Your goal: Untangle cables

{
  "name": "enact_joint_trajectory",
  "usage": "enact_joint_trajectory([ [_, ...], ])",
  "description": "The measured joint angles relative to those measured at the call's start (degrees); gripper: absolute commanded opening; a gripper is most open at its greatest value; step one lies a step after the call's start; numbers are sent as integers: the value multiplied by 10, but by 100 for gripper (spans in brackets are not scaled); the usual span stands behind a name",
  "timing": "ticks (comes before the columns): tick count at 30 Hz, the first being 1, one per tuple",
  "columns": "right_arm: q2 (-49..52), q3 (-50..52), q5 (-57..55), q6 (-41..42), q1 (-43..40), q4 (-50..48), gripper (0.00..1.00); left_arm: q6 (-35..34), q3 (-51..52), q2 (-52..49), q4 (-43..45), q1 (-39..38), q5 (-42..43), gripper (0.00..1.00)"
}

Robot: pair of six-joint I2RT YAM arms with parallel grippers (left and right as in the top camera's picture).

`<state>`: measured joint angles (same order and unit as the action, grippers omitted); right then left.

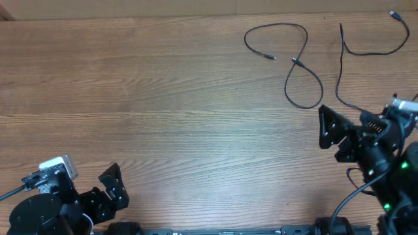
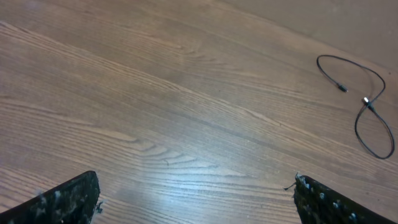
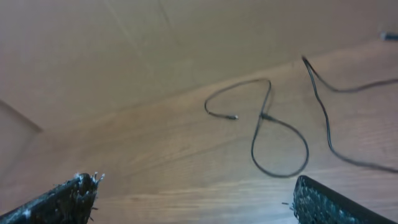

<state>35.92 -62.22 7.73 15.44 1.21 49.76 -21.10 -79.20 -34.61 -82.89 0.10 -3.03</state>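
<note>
Two thin black cables lie on the wooden table at the far right. One cable point(image 1: 295, 61) point(image 2: 367, 101) point(image 3: 264, 116) forms a figure-eight that crosses over itself at a small connector. The other cable point(image 1: 372, 54) point(image 3: 323, 112) lies to its right, apart from it, and one strand runs down towards my right arm. The right gripper point(image 1: 332, 137) point(image 3: 194, 190) hangs open just short of the loops, holding nothing. At the near left corner the left gripper point(image 1: 116, 186) point(image 2: 196, 193) is open and empty, far from both cables.
Bare wood tabletop point(image 1: 163, 98) spans the left and middle. The table's far edge runs just behind the cables. Thicker black robot wires point(image 1: 349, 196) hang by the right arm's base at the near right.
</note>
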Motion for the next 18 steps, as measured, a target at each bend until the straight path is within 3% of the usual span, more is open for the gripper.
enact_joint_trajectory([
  [11,-146,231,-10,0,0,-207,100,0,0,0,0,0,0,99],
  [18,-212,311,-11,0,0,-257,100,0,0,0,0,0,0,100],
])
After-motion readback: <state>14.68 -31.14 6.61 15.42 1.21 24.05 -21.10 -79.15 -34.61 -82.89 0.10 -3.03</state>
